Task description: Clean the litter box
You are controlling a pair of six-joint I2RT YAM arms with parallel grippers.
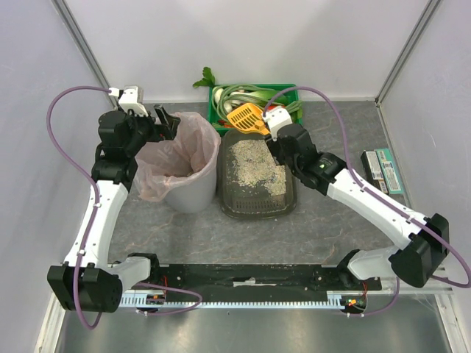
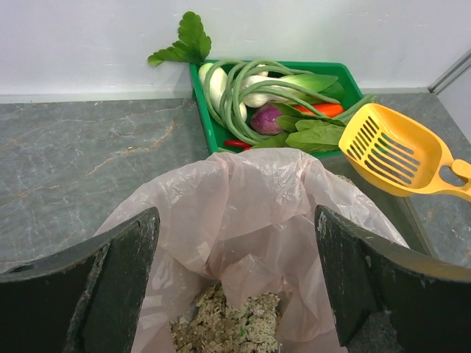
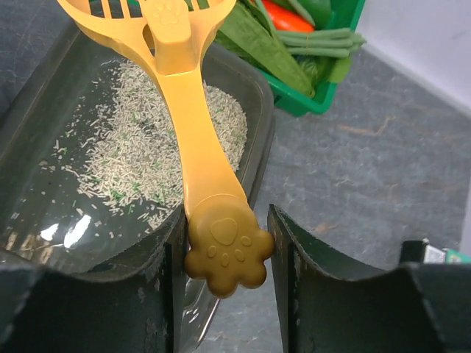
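Prominently, paw emblem (image 3: 224, 250) on yellow scoop (image 3: 193, 140)

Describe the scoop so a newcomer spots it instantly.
Find the dark grey litter box, right of the pink-lined bin. Over its far end, near the green crate, is the scoop, held in the jaws of the right gripper. Only it is yellow-orange, slotted, with a paw-shaped handle end.

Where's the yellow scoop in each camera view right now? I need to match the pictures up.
Top view: scoop upper centre, at the far end of the litter box.
Left wrist: scoop at the right edge, beyond the pink bag.
Right wrist: scoop top centre, handle running down into the right gripper.
Shared landmark: the green crate of vegetables, next to the scoop head in all three.
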